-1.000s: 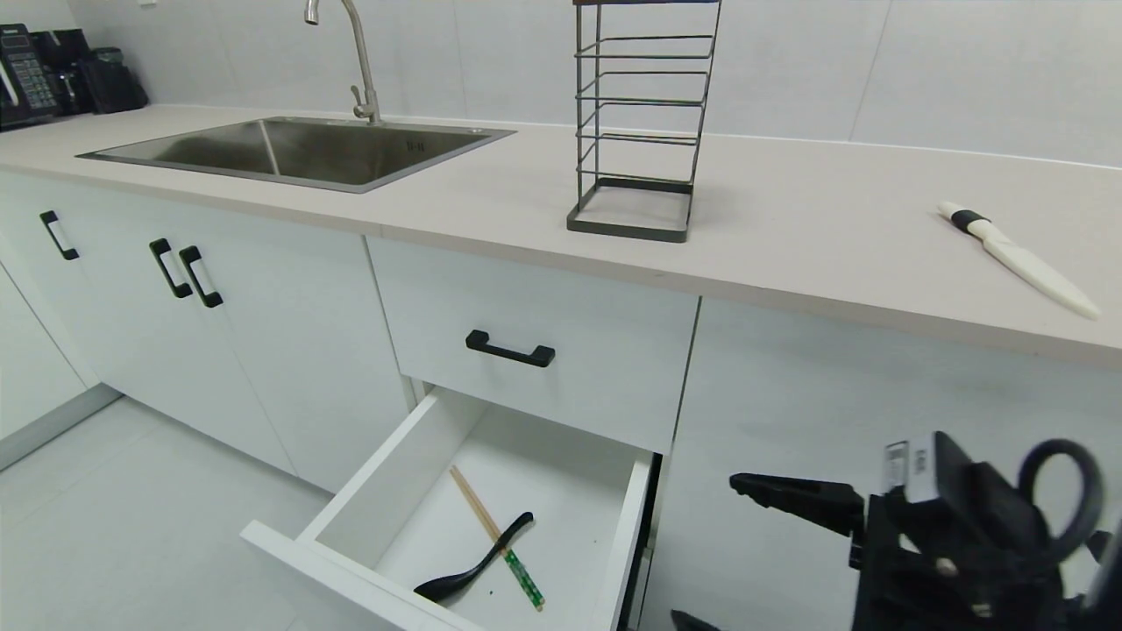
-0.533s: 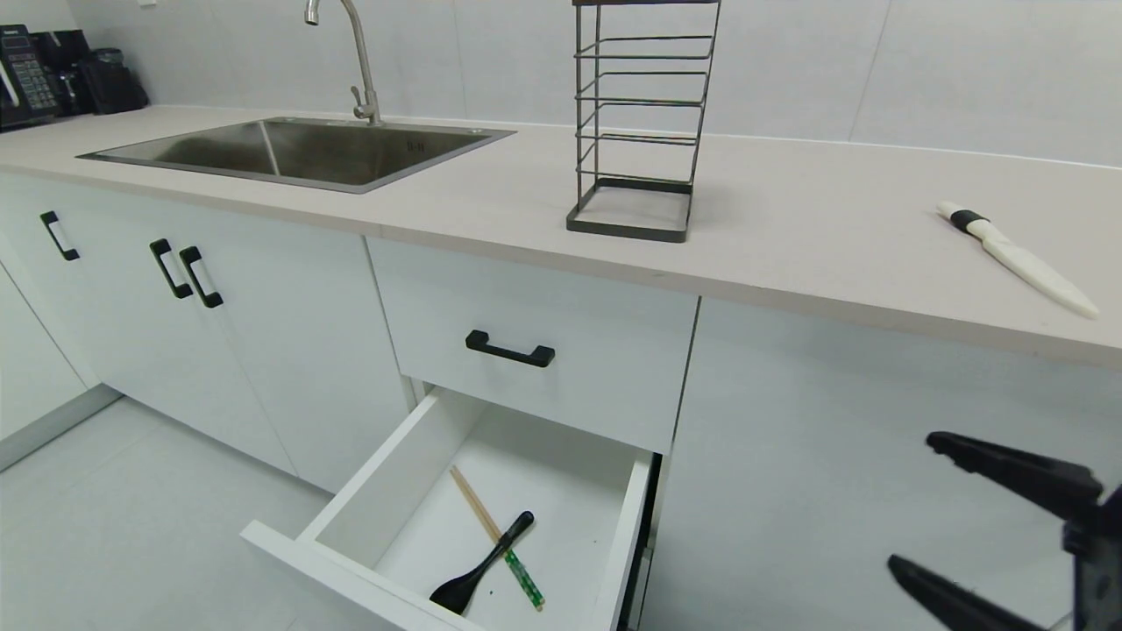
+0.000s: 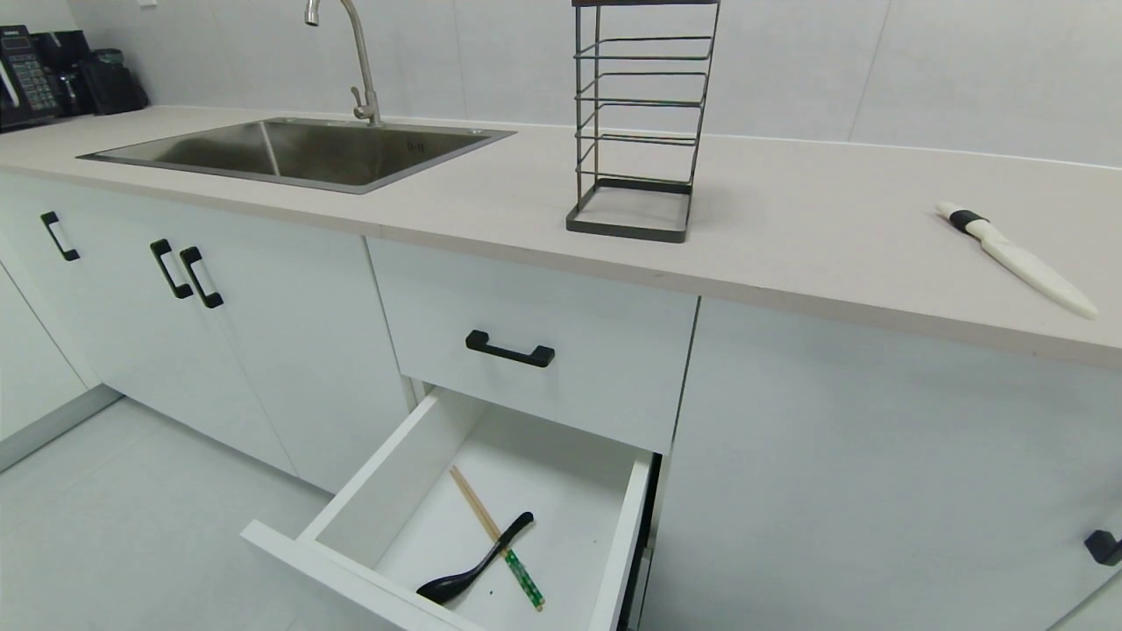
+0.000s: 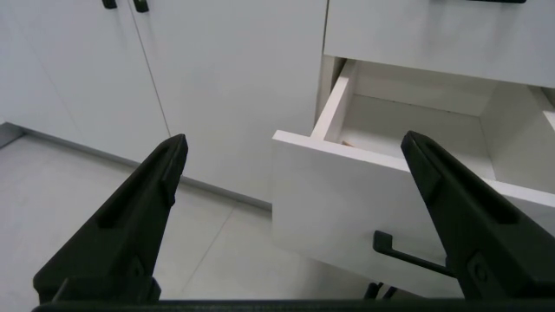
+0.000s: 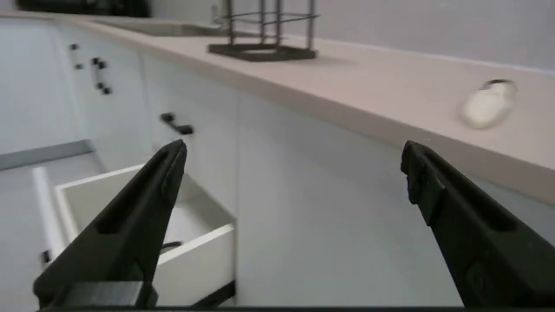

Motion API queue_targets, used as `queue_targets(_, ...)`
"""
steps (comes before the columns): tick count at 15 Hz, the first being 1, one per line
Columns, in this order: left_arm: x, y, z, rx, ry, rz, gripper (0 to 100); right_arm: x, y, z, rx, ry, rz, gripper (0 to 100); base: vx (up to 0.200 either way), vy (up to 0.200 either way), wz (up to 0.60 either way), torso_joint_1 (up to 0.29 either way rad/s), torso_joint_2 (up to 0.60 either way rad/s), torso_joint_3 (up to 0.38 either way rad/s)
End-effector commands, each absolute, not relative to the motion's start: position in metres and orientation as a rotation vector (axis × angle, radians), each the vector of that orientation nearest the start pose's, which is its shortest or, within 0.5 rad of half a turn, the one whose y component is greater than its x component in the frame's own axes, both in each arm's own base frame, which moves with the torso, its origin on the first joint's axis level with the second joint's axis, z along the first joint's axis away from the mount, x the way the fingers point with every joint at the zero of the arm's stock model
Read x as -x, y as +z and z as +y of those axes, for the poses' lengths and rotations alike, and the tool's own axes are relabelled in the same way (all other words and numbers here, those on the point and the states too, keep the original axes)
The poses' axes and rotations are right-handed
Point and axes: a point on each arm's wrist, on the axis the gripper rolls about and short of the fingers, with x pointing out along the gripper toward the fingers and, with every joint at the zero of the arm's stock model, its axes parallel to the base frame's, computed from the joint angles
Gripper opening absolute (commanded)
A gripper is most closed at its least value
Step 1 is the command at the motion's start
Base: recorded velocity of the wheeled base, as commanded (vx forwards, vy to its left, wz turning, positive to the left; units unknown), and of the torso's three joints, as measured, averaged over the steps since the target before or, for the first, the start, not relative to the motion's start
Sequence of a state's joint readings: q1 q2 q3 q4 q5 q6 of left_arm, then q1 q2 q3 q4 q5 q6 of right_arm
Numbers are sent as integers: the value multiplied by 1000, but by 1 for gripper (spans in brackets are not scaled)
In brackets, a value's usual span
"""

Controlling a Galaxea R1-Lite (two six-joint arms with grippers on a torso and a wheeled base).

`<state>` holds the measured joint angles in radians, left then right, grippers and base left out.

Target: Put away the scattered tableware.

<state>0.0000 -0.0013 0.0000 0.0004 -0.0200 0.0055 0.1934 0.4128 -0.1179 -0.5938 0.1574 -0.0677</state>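
At the far left a sink point(image 3: 298, 153) is sitting sunk into the worktop point(image 3: 789, 219), with its tap point(image 3: 355, 53) arching over the back rim. Moving right and down, the lower drawer point(image 3: 337, 556) is standing pulled well out from under a closed upper drawer point(image 3: 526, 350), presumably left open so that more pieces can go in. A black spoon point(image 3: 473, 574) is lying on its floor near the front, crossing over a pair of chopsticks point(image 3: 495, 535) that are running slantwise from the back towards the front right corner; these two look already put away. Above and right of the drawer a tall wire rack point(image 3: 635, 123) is standing upright on the worktop with nothing in it. Far to the right a pale knife point(image 3: 1017, 260) is lying flat on the worktop, near the front edge and well apart from the rack, and it appears to be the one piece not yet stored. The left hand point(image 4: 295, 143) is hanging low in front of the drawer's outer face, its fingers point(image 4: 130, 225) spread wide with nothing between them. The right hand point(image 5: 295, 149) is sitting beside the cabinet fronts, about level with the worktop edge, its jaws equally wide and empty, pointing along towards the rack with the knife up on the worktop to one side; I judge fetching the knife to be the next step, which calls for lifting that hand above the edge first.
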Motion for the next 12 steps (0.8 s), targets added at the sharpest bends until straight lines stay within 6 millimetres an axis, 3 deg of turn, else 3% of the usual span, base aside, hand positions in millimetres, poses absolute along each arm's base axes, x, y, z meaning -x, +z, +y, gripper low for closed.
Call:
queue_targets(1,23,75,0,-6,-20,0,100,26,161,3,111,166,-465,100,0,0,0,0,0,0)
queue_targets(5,23,75,0,0,-20,0,100,30,117,3,92,139,-404,100,0,0,0,0,0,0)
queue_targets(7,23,77,-1,-6,-23,-17,100,26,102,1,61,43,-265,100,0,0,0,0,0,0)
queue_targets(9,38,132,-1,-3,-22,-371,100,24,91,-1,3,-20,-150,100,0,0,0,0,0,0)
queue_targets(10,42,143,-1,-4,-25,-382,100,23,84,-1,-14,-29,-81,100,0,0,0,0,0,0)
queue_targets(12,43,139,-1,30,-79,-304,100,23,74,-1,-9,-42,23,100,0,0,0,0,0,0)
